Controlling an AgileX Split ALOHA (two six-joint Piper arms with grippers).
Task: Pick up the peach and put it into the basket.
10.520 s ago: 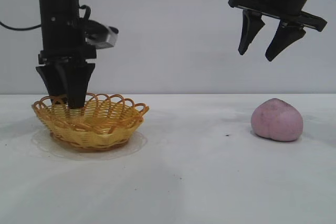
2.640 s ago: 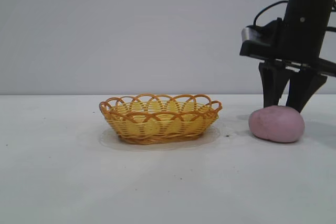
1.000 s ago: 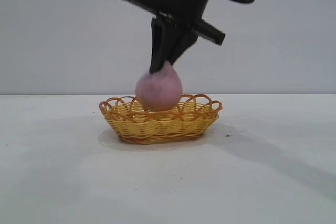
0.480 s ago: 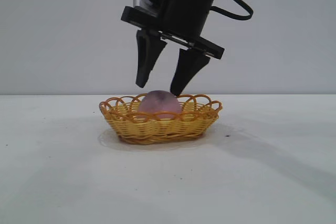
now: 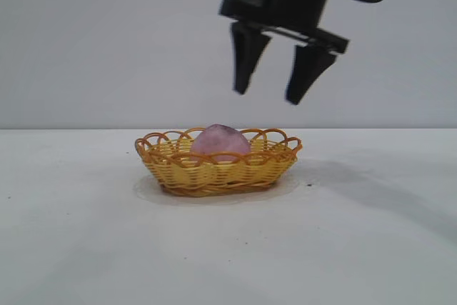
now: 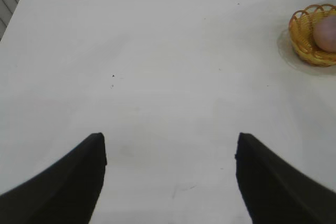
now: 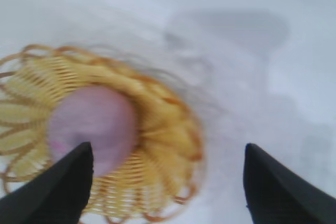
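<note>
The pinkish-mauve peach [image 5: 220,141] lies inside the yellow-orange woven basket [image 5: 218,169] on the white table. My right gripper [image 5: 268,96] hangs open and empty above the basket, a little to its right, well clear of the peach. In the right wrist view the peach [image 7: 94,127] sits in the basket [image 7: 168,145] below the open gripper [image 7: 168,153]. My left gripper [image 6: 169,148] is open and empty over bare table, far from the basket [image 6: 304,35] and the peach [image 6: 326,32]; it is out of the exterior view.
A white table [image 5: 343,233] runs across the front, with a plain grey wall behind. A small dark speck [image 5: 308,184] lies right of the basket.
My right gripper held the peach over the basket, opened and left it there, then rose and shifted right. The peach now rests in the basket.
</note>
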